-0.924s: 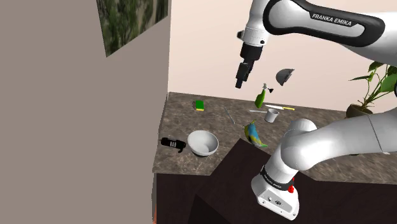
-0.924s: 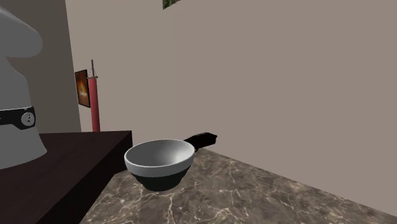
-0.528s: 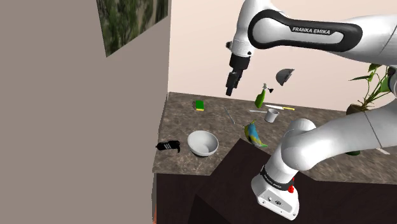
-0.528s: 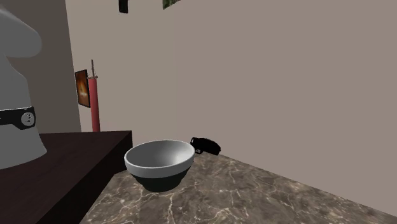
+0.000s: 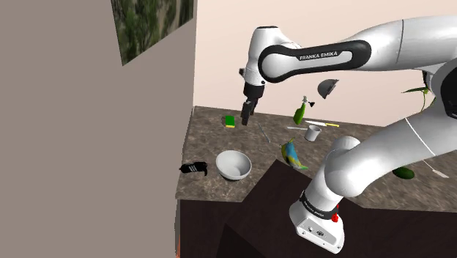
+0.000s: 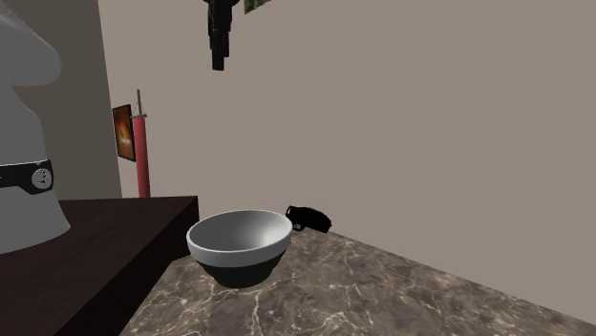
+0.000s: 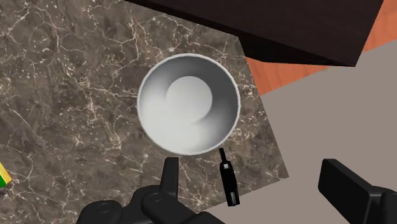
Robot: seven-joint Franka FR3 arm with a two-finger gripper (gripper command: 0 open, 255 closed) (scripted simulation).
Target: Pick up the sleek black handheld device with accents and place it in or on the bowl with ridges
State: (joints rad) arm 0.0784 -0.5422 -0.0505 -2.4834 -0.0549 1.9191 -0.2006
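Note:
The black handheld device [image 5: 193, 168] rests at the marble counter's [image 5: 217, 138] edge, close to the grey wall and just beside the bowl [image 5: 233, 165]. The bowl is white inside with a dark outer base [image 6: 239, 244]; in the second exterior view the device [image 6: 308, 219] sits right behind it. My gripper [image 5: 247, 115] hangs high above the counter, open and empty, and its tips enter the second exterior view from the top [image 6: 219, 52]. In the wrist view the bowl [image 7: 189, 103] and the thin device [image 7: 229, 177] lie far below the gripper [image 7: 254, 188], whose fingers [image 7: 169, 178] stand wide apart.
A green sponge [image 5: 230, 121], a green spray bottle [image 5: 299, 111], a white cup [image 5: 313, 133] and a blue-yellow object [image 5: 294, 155] stand farther back on the counter. The grey wall [image 5: 88, 146] rises along the counter's left edge. The dark stand [image 5: 267, 198] borders its near side.
The arm swung toward the shoulder view's left and lowered, bringing the gripper into the second exterior view's top. The device shifted slightly toward the counter's edge early on, then stayed still.

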